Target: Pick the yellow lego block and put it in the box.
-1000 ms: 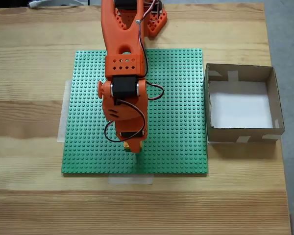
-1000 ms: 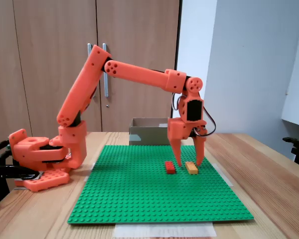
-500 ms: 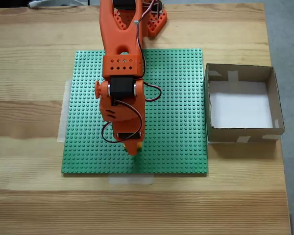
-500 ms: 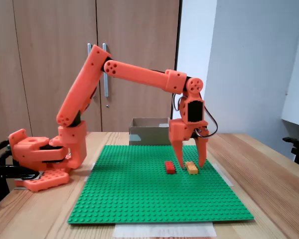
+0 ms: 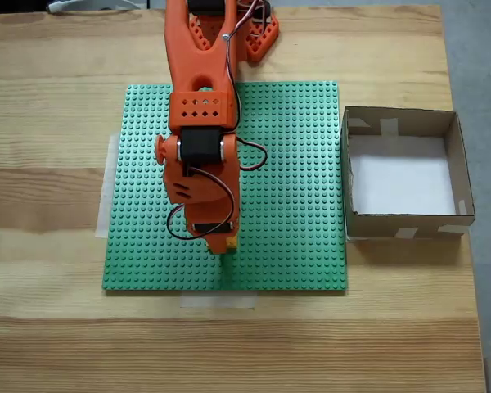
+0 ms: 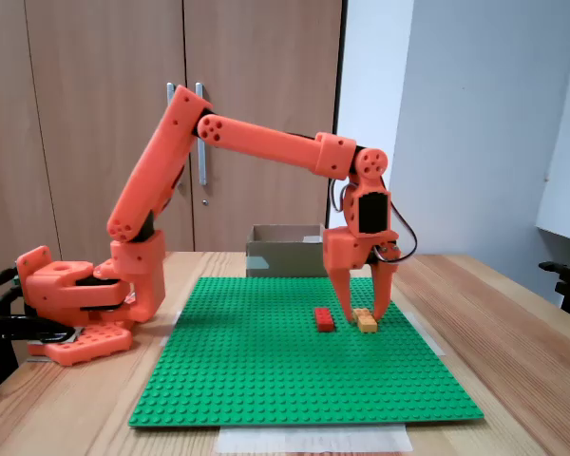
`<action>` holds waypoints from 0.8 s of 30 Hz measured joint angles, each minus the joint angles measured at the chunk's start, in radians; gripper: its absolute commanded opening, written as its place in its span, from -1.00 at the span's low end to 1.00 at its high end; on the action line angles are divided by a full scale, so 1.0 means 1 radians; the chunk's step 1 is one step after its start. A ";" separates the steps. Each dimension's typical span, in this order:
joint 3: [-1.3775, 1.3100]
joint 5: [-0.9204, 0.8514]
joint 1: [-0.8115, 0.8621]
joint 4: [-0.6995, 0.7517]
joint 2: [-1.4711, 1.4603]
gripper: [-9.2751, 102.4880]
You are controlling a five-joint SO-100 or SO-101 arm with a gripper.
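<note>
From my side-on fixed view the gripper (image 6: 367,314) points straight down with its two fingers spread apart, one tip on either side of the yellow lego block (image 6: 367,323). The tips sit low, right at the block and close to the green baseplate (image 6: 266,380), but I cannot tell whether either finger actually touches the block; nothing looks clamped yet. The block lies flat on the baseplate directly under the gripper, its long axis running away from that camera toward the back of the plate, so I see it end-on and foreshortened.

In the top-down fixed view the wrist and gripper (image 5: 222,246) cover almost all of the block; only a sliver of yellow (image 5: 230,242) peeks out at the lower edge of the gripper body, and I can't read its orientation from there.

Counting outward: one yellow block, and one red brick (image 6: 323,319) just to the left of the gripper in the side-on view, lying parallel to the yellow one and a little apart from it. The red brick is hidden beneath the arm from above.

One box (image 5: 461,172) sits on the wooden table (image 5: 49,327), well off to the right of the gripper in the top-down view, just beside the baseplate's right edge; its white floor shows bare. In the side-on view the box (image 6: 280,256) stands behind the gripper, partly blocked by it.

One orange arm (image 6: 256,138) reaches over from its base (image 6: 76,294) at the left in the side-on view. Pale tape (image 5: 217,300) peeks out from under the baseplate's near edge.
</note>
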 measured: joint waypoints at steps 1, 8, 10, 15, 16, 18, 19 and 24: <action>0.000 0.000 0.002 0.000 0.000 -0.59; 0.000 -0.009 0.002 -0.005 0.000 -0.63; 0.000 -0.009 0.002 -0.005 0.000 -0.64; 0.000 -0.015 0.002 -0.005 0.000 -0.68; 0.000 -0.017 0.002 -0.005 0.000 -0.68; 0.000 -0.018 0.002 -0.005 0.000 -0.69; 0.000 -0.018 0.002 -0.005 0.000 -0.70; 0.000 -0.018 0.002 -0.005 0.000 -0.73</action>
